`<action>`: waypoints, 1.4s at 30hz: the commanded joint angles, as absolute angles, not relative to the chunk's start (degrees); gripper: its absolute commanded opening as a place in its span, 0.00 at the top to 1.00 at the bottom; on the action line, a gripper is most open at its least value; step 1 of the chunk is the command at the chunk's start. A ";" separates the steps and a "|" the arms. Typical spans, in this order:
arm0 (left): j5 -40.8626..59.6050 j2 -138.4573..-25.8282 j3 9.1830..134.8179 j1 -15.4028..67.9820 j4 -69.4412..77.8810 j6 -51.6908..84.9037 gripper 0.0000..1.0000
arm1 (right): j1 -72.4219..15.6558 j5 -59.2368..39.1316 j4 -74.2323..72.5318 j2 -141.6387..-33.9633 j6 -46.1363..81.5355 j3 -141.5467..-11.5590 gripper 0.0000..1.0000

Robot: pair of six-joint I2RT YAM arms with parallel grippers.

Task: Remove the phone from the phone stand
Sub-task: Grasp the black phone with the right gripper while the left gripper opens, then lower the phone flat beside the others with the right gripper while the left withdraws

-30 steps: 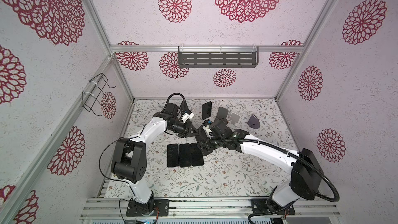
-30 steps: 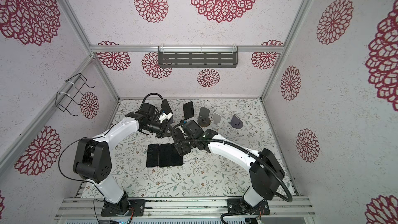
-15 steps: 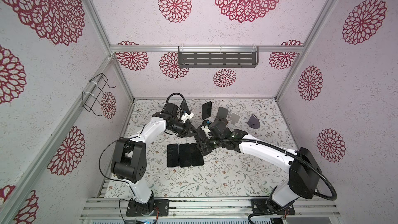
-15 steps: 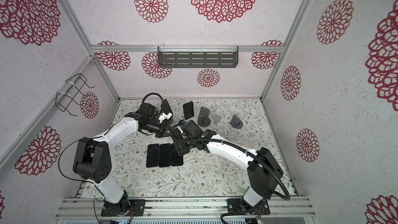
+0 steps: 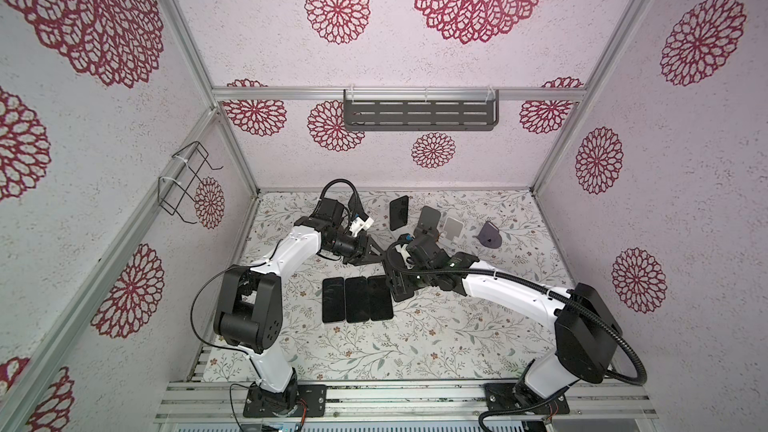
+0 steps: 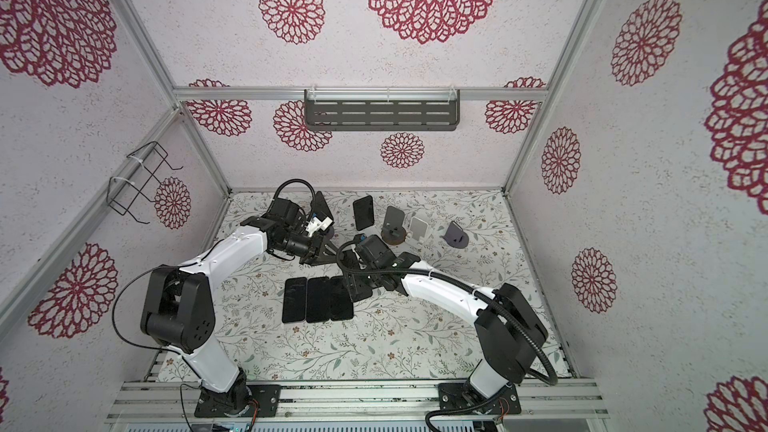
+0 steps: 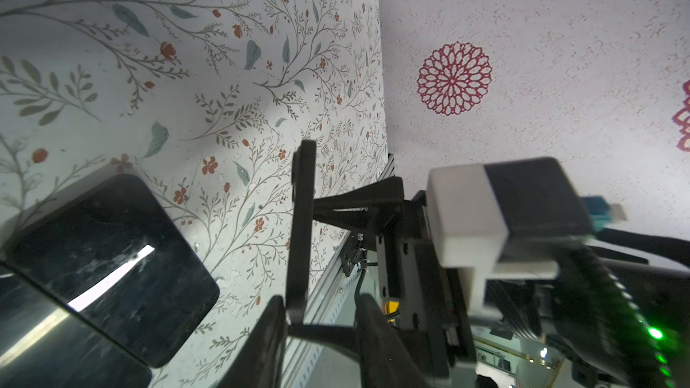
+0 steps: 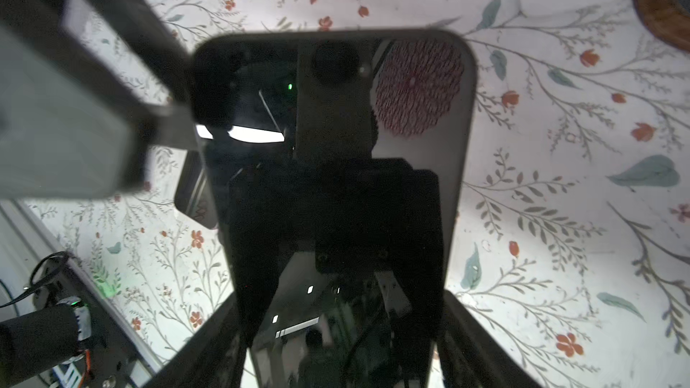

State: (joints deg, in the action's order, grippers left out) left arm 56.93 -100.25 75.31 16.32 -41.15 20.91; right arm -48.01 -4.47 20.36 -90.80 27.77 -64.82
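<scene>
The phone [image 8: 336, 181] is already off its perch – it sits crosswise between the fingers of the right gripper [image 8: 341, 304], which is closed on its two long edges, glossy face toward the wrist. That gripper hangs low over the floral table cloth [image 5: 415, 347], and just off its side nearest the left arm lies a row of three phones [image 5: 357, 299], flat and side by side. The phone stand [image 7: 302, 218] is just ahead and to one side of it, on the table toward the back; the left gripper's jaws are part-way open, with nothing held between them. I'd say the lift-off is done and the setting-down is in hand: next the phone wants lowering flat beside the row without riding onto the nearest one, then letting go. Beyond both grippers, toward the back wall, another phone [image 5: 399, 211] leans upright beside an empty white stand [image 5: 452, 226] and a grey stand [image 5: 488, 235] – above them a slotted shelf [image 5: 419, 115], and a wire basket [image 5: 187, 184] on the side wall
</scene>
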 commanded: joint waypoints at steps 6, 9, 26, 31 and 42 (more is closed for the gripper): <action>54.75 -98.31 76.29 14.44 -41.01 20.67 0.50 | -45.53 1.88 23.15 -87.80 35.09 -62.58 0.46; 52.08 -96.42 75.96 13.13 -40.21 21.07 0.50 | -45.61 3.94 25.28 -89.65 38.12 -62.15 0.47; 28.47 -85.97 72.97 7.73 -37.54 21.93 0.53 | -49.21 6.24 35.78 -104.00 44.12 -74.03 0.46; 27.41 -84.96 72.54 7.19 -37.06 22.21 0.53 | -49.99 6.13 37.17 -107.22 44.03 -77.31 0.46; 29.00 -85.39 72.47 6.50 -37.29 22.24 0.53 | -51.77 5.65 42.29 -112.19 44.90 -81.83 0.45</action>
